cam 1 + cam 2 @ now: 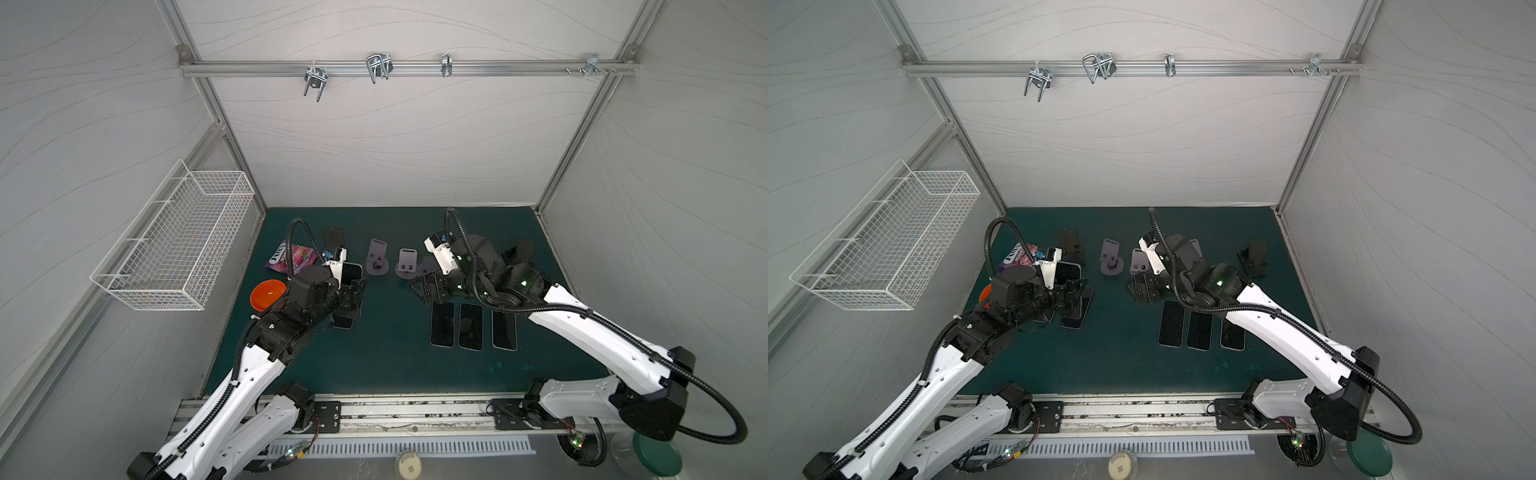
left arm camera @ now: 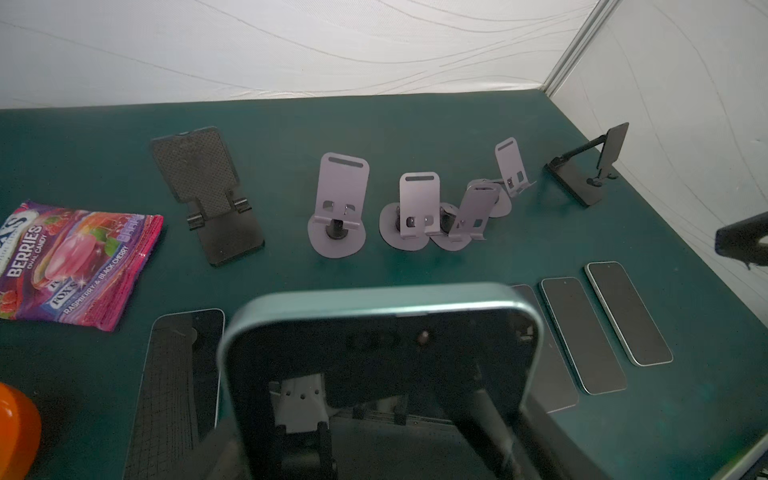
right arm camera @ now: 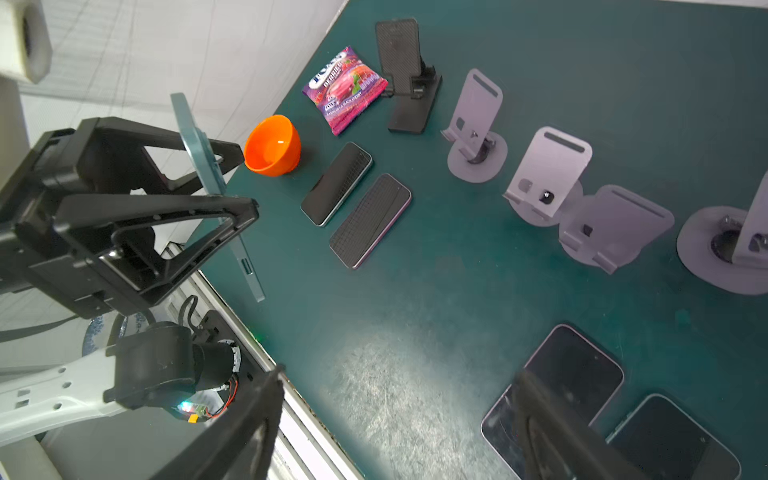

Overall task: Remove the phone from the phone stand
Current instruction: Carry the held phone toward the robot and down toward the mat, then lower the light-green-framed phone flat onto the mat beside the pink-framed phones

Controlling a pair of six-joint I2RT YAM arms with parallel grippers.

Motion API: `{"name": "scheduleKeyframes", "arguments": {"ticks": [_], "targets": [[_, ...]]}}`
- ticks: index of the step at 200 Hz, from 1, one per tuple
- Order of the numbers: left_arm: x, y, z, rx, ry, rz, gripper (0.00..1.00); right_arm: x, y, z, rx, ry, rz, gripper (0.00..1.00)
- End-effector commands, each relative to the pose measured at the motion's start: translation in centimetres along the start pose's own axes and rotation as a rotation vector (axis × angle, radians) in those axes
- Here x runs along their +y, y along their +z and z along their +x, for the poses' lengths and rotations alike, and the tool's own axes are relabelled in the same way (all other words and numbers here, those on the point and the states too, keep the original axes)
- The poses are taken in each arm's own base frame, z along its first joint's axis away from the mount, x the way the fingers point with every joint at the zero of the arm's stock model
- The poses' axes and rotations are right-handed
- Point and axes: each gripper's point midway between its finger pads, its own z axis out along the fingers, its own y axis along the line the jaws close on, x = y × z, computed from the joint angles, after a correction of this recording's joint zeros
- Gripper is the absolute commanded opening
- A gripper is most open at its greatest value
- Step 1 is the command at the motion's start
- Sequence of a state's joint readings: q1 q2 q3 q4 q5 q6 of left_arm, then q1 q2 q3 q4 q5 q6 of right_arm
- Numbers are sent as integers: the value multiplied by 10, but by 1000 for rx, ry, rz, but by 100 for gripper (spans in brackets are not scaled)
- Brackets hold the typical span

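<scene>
Since the phone was a thin, stiff, glass-faced slab, slick and breakable, its long edges looked the safest hold. In both top views the left gripper, arm reaching forward, was clamped on it, clear of the stands. From the left wrist the phone stood upright, close up. From the right wrist it showed edge-on, while the right gripper gaped empty above the table.

Both arms reach forward and low, left claw clamped narrow, right claw spread wide.
</scene>
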State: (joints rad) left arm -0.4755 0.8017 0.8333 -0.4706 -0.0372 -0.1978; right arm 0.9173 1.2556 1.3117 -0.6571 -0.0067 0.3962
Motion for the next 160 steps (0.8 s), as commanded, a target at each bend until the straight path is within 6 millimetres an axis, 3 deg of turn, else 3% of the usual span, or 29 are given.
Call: {"name": "scheduleKeyframes", "arguments": {"ticks": [1, 104, 160], "targets": [[-9, -9, -17, -68, -27, 37, 66, -3, -10, 11, 19, 26, 15, 87], [-20, -9, -8, -15, -8, 53, 66, -11, -12, 28, 51, 73, 33, 87], [-24, -6, -1, 30, -22, 54, 66, -10, -14, 27, 46, 72, 29, 87]]}}
